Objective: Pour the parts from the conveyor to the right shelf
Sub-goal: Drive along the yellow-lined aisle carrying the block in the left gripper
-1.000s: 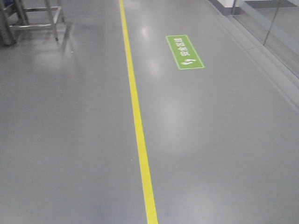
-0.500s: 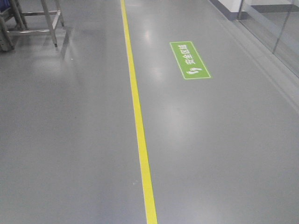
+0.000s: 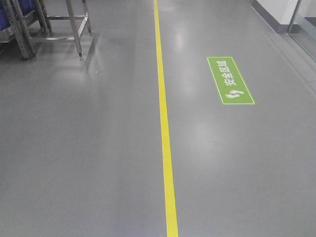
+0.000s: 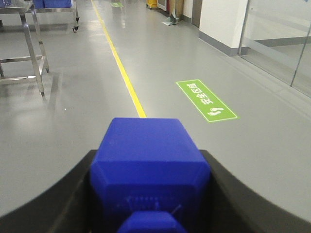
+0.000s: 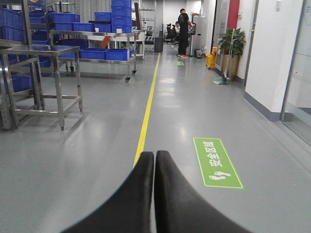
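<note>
In the left wrist view a royal-blue part (image 4: 148,160) sits clamped between the two black fingers (image 4: 68,194) of my left gripper (image 4: 148,162), with its small stud towards the camera. My right gripper (image 5: 154,156) is shut with its black fingers pressed together and nothing between them, above the grey floor. The conveyor is out of view. Stainless-steel racks with blue bins (image 5: 104,54) stand ahead on the left, one on castor wheels (image 5: 127,79); I cannot tell which is the right shelf. Neither gripper shows in the front view.
A yellow floor line (image 3: 165,123) runs straight ahead, with a green floor sign (image 3: 230,80) to its right. Steel frame legs (image 3: 74,24) stand at the near left. A white wall (image 5: 272,58) and glass panels line the right side. A person (image 5: 183,34) stands far down the aisle.
In the front view the yellow line and green sign have shifted right and down, and the steel frame at top left has come further into view.
</note>
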Tool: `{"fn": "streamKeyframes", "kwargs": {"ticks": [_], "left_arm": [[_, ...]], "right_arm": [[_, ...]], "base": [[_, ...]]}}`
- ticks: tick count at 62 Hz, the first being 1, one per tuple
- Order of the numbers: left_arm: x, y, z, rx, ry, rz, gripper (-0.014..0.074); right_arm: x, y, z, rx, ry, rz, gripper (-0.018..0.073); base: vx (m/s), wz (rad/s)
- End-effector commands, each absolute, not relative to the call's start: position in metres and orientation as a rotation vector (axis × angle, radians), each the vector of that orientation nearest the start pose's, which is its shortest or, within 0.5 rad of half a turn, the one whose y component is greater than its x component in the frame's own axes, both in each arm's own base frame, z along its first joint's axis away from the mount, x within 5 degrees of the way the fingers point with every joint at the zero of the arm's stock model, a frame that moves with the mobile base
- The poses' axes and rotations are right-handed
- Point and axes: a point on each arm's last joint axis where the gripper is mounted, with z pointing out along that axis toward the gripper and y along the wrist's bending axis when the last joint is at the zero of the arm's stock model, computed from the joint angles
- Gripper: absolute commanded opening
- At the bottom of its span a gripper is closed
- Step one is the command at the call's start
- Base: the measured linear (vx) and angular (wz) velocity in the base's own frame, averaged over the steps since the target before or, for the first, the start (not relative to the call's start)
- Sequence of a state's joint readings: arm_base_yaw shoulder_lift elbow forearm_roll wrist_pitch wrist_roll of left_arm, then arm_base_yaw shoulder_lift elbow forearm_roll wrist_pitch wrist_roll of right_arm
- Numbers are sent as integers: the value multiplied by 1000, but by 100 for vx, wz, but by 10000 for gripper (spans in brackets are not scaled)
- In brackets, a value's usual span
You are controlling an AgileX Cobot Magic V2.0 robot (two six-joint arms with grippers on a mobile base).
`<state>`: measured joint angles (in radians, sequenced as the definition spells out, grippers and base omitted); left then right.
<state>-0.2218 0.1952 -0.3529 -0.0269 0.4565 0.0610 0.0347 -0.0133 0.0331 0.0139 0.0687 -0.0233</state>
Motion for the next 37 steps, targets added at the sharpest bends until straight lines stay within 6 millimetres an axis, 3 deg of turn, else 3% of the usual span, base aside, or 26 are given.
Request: {"fn": "streamKeyframes", "kwargs": {"ticks": [1, 37], "left_arm": [[57, -14, 294, 224, 1673, -156, -6], [57, -14, 294, 225, 1674, -156, -6]], "right_arm": [[56, 2, 199, -34, 1497, 10, -9], [56, 2, 199, -34, 1497, 10, -9]], "base": [[60, 8], [66, -7]]}}
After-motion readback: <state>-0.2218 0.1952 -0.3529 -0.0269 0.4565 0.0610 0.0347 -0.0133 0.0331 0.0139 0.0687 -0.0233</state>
